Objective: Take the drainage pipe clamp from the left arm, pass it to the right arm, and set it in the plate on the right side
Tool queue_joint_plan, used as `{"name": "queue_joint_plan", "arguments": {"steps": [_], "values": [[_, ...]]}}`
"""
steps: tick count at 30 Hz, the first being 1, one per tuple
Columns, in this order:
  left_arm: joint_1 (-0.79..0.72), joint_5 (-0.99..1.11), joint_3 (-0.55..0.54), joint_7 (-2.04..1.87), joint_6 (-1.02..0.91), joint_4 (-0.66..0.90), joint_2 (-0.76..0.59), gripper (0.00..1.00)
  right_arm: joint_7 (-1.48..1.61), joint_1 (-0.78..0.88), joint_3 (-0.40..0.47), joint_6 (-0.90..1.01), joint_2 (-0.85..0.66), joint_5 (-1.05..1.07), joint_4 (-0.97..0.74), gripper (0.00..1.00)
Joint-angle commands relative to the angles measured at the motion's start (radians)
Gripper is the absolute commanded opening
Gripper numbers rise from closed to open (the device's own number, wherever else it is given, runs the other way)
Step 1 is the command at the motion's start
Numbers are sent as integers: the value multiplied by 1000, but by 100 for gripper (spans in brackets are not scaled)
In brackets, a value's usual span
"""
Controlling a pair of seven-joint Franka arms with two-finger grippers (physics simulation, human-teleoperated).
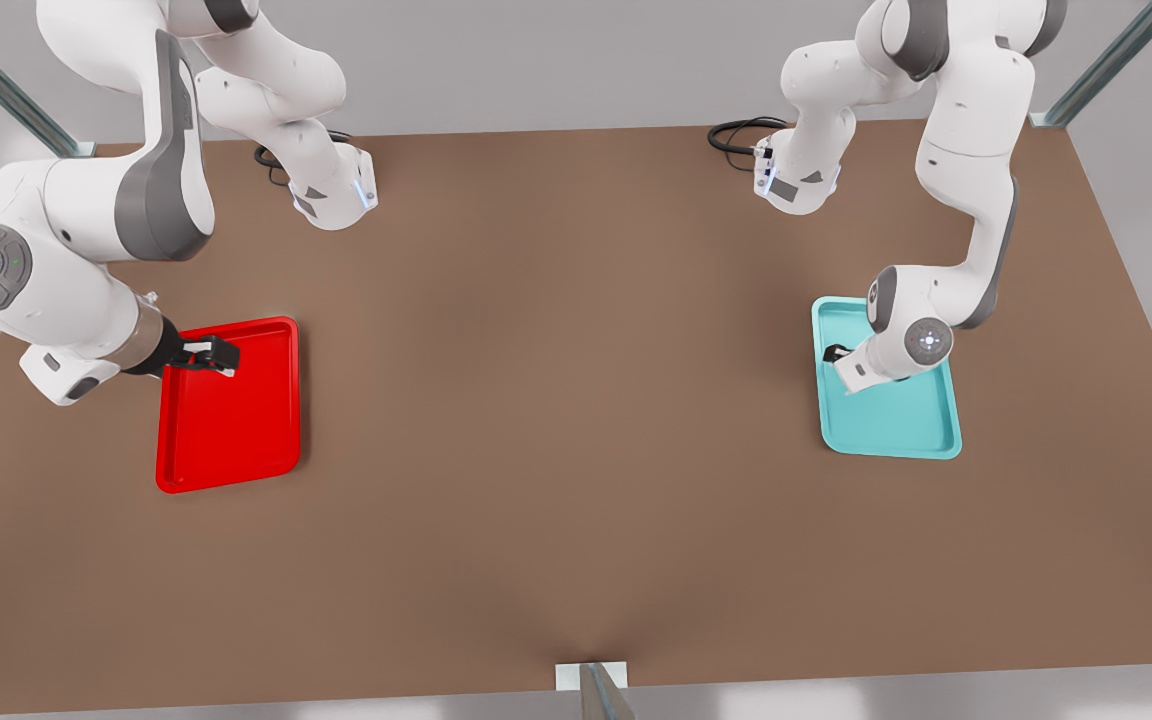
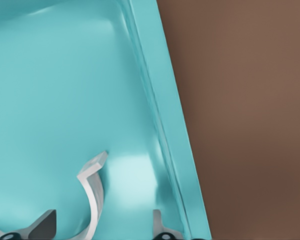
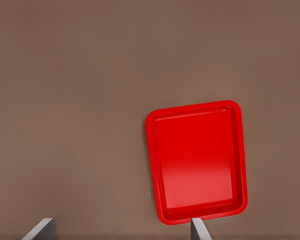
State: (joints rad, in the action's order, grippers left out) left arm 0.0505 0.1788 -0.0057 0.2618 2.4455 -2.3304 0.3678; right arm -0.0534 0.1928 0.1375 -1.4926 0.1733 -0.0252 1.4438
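Observation:
The drainage pipe clamp (image 2: 92, 192), a thin white arched strip, rests on the floor of the light teal plate (image 2: 50, 100) close to its raised rim. My left gripper (image 2: 102, 232) is low over it, fingers (image 2: 42, 226) open, one on each side of the clamp without touching it. In the front view this gripper (image 1: 833, 353) is down inside the plate (image 1: 896, 420) at the front view's right. My right gripper (image 1: 221, 357) hovers over the red tray's far edge at the front view's left, open and holding nothing (image 3: 120, 232).
A bright red tray (image 1: 226, 430) lies on the brown table (image 1: 576, 400) at the front view's left and shows bare in the right wrist view (image 3: 195, 160). Both arm bases and black cables stand along the far edge.

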Motion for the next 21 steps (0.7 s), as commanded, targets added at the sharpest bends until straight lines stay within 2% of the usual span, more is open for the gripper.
{"name": "queue_joint_plan", "arguments": {"steps": [1,2,3,4,14,16,18,21], "values": [[8,2,1,106,29,-3,-4,90,-5,-1,1,5,-1,1,0,100],[9,2,1,106,29,-4,-4,76,-6,-1,1,5,-1,1,0,100],[9,2,1,106,27,-4,-6,68,-10,0,1,5,-1,-2,0,100],[9,2,1,106,26,-4,-6,65,-10,0,1,5,0,-4,0,100],[11,1,0,106,52,-1,0,63,-13,0,1,8,0,-2,3,100],[12,1,0,106,50,-1,2,56,-11,0,1,8,0,-1,4,100],[12,1,0,106,50,-1,2,43,-13,0,1,8,0,-1,4,100],[12,1,0,106,49,-1,2,40,-13,0,1,8,2,-1,4,100]]}}
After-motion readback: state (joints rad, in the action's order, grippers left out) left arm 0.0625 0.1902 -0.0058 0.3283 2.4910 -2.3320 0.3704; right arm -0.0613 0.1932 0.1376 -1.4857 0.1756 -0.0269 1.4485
